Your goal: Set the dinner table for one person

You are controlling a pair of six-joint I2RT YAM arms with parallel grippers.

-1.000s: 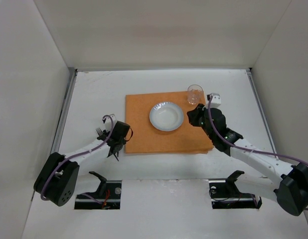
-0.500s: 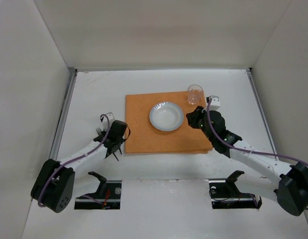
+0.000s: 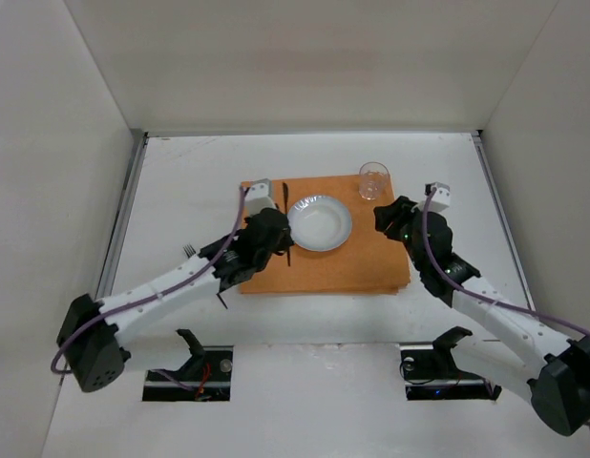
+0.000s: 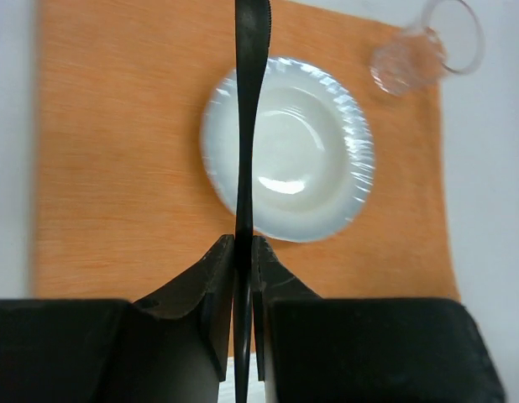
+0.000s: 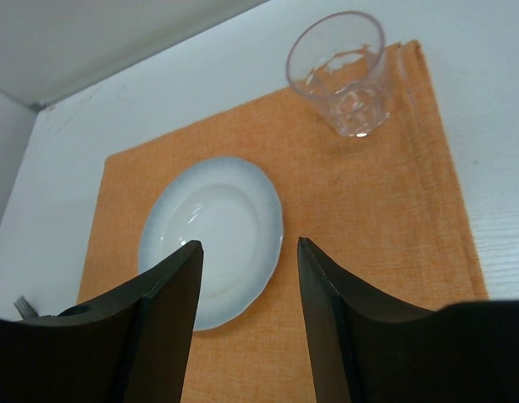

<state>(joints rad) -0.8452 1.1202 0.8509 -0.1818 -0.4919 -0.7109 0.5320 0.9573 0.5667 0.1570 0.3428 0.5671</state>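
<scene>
Placemat (image 3: 343, 267), plate (image 3: 320, 222) and glass (image 3: 373, 179) sit centred on the dinner table (image 3: 180, 172). Left gripper (image 4: 243, 252) clamps a dark utensil (image 4: 249, 126) at plate's nine o'clock; right gripper (image 5: 247, 245) gapes empty at three. Fork (image 3: 188, 251) lies unplaced at eight.

I see bright, even overhead light, soft shadows, glare on the plate (image 4: 306, 143), and slight blur in the left-wrist view.
</scene>
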